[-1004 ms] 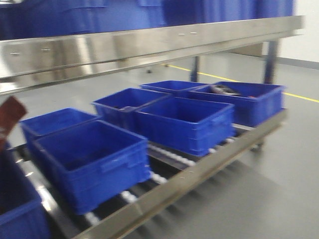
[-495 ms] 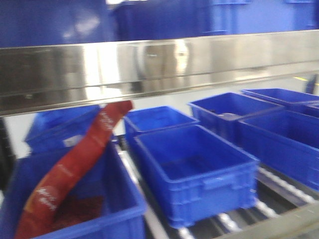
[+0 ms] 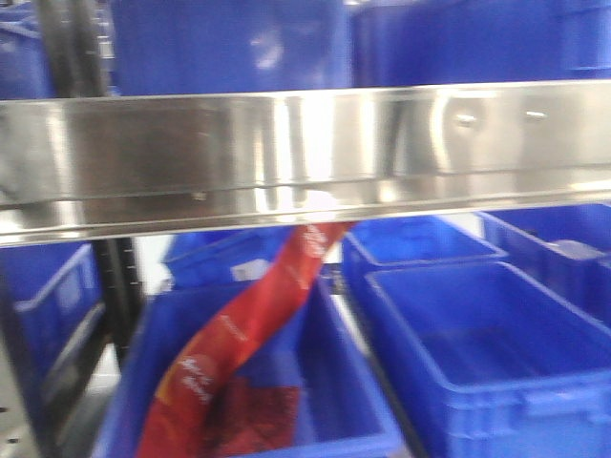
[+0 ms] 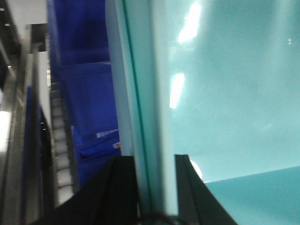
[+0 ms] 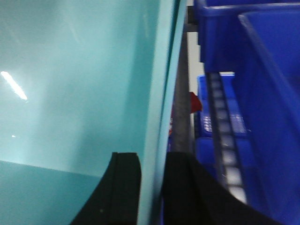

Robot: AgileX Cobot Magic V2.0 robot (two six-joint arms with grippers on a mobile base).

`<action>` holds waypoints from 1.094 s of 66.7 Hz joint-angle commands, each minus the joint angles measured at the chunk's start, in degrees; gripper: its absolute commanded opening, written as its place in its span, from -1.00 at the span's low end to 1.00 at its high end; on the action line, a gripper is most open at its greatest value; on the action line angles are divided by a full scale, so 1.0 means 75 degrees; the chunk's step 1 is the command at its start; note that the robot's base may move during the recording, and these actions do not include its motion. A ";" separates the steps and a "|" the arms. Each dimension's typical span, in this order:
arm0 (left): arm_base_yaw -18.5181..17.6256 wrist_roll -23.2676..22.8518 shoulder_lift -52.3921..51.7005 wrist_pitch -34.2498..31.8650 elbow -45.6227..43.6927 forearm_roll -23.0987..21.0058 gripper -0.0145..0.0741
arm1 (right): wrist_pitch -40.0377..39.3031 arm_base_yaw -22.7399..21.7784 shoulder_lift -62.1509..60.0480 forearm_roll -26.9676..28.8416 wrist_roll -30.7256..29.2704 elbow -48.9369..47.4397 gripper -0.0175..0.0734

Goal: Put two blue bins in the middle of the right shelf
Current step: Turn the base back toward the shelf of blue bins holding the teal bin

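Bin wall (image 4: 154, 117) seemingly between left end effector (image 4: 155, 187) fingers

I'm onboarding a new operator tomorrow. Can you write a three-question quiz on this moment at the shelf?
1. True or false: the red packet lies flat on the bin floor.
2. What does each gripper clamp? A) a blue bin's handle B) a teal bin's wall C) nothing
3. Fill in: the steel shelf rail crosses the front view above the lower ____ bins.

Key:
1. False. It leans tilted, its top near the rail, its foot in the near blue bin.
2. B. The left gripper and right gripper each straddle a teal wall.
3. Blue.
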 commanded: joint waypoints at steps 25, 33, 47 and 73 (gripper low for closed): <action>0.0005 0.0075 -0.0150 -0.0798 -0.0152 -0.0070 -0.92 | -0.0565 -0.0001 -0.0107 0.0083 -0.0133 -0.0102 -0.98; 0.0005 0.0075 -0.0150 -0.0798 -0.0152 0.0024 -0.92 | -0.0565 -0.0001 -0.0107 0.0083 -0.0133 -0.0102 -0.98; 0.0005 0.0075 -0.0150 -0.0798 -0.0152 0.0076 -0.92 | -0.0565 -0.0001 -0.0107 0.0083 -0.0133 -0.0102 -0.98; 0.0005 0.0075 -0.0150 -0.0813 -0.0152 0.0087 -0.92 | -0.0565 -0.0001 -0.0107 0.0083 -0.0133 -0.0102 -0.98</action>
